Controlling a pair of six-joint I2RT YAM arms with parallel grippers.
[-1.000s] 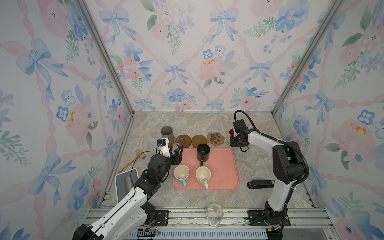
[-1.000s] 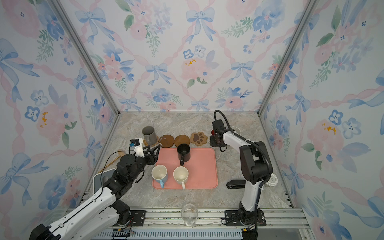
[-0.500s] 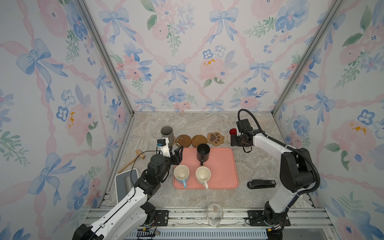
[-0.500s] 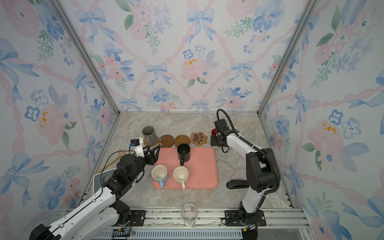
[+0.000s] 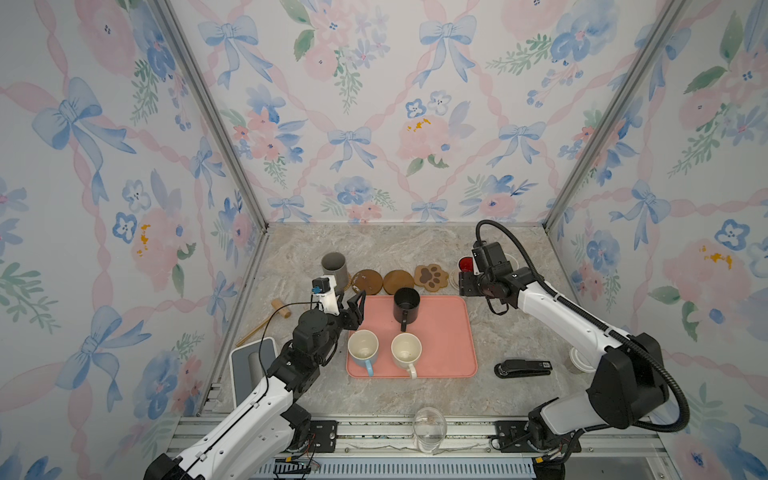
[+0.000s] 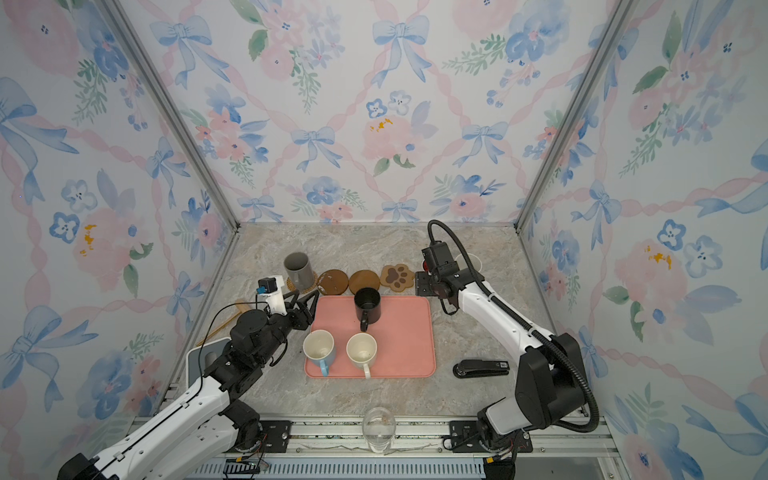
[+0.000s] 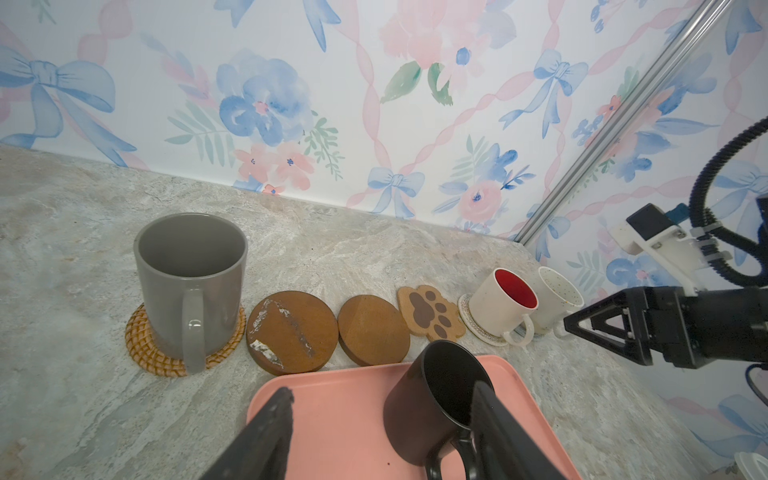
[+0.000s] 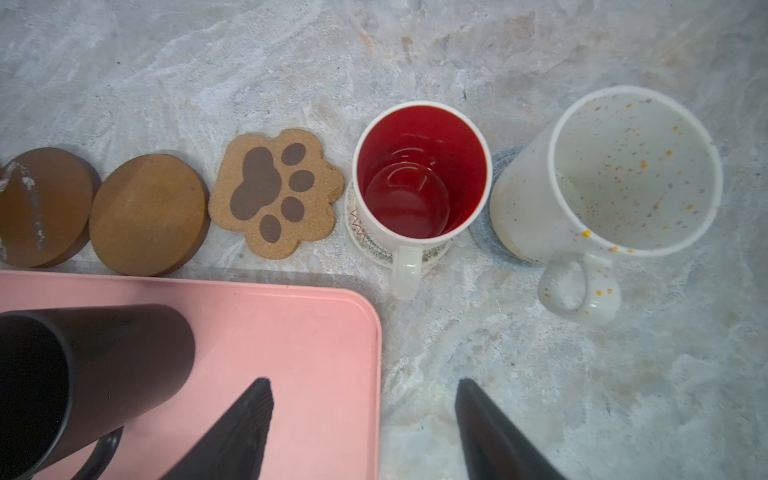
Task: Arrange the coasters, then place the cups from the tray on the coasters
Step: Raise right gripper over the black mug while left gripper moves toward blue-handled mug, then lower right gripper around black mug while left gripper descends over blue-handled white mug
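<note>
Your right gripper [image 8: 361, 386]: jaws spread, empty, above far right corner of tray [image 8: 291, 332], near red-inside mug [image 8: 419, 174], which sits on white woven coaster [image 8: 359, 232]. Speckled cream mug [image 8: 623, 174] next to it, on grey-blue coaster [image 8: 480, 235]. Your left gripper [image 5: 356, 300]: jaws apart, nothing held, at tray's far left corner. Grey mug [image 5: 333, 266] on rattan coaster [image 7: 145, 349]. Scuffed brown coaster [image 5: 367, 281], plain brown coaster [image 5: 398, 281], paw coaster [image 5: 431, 277] all bare. Black mug [image 5: 406, 305], pale blue mug [image 5: 363, 348], cream mug [image 5: 406, 351] on tray
</note>
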